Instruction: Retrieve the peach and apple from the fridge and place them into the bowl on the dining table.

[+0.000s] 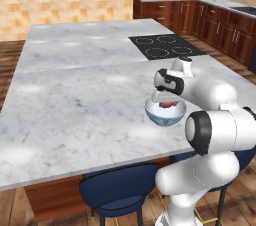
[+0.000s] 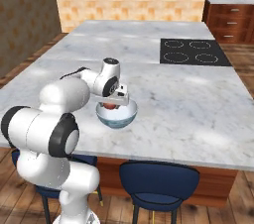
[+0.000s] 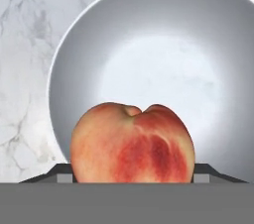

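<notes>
Gripper [image 2: 113,103] of the white arm hangs directly over the small round bowl [image 1: 165,114], pale blue outside and white inside, with the salmon-pink and red peach [image 3: 132,144] clasped between its dark fingertips. Peach sits above the bowl's white interior, not resting on its floor. Bowl stands on the large white-grey marble dining table [image 1: 75,100], near its front edge, well apart from the inset black cooktop [image 1: 165,46].

Bright, even rendered light; soft shadows; no glare/blur; pics sharp.
</notes>
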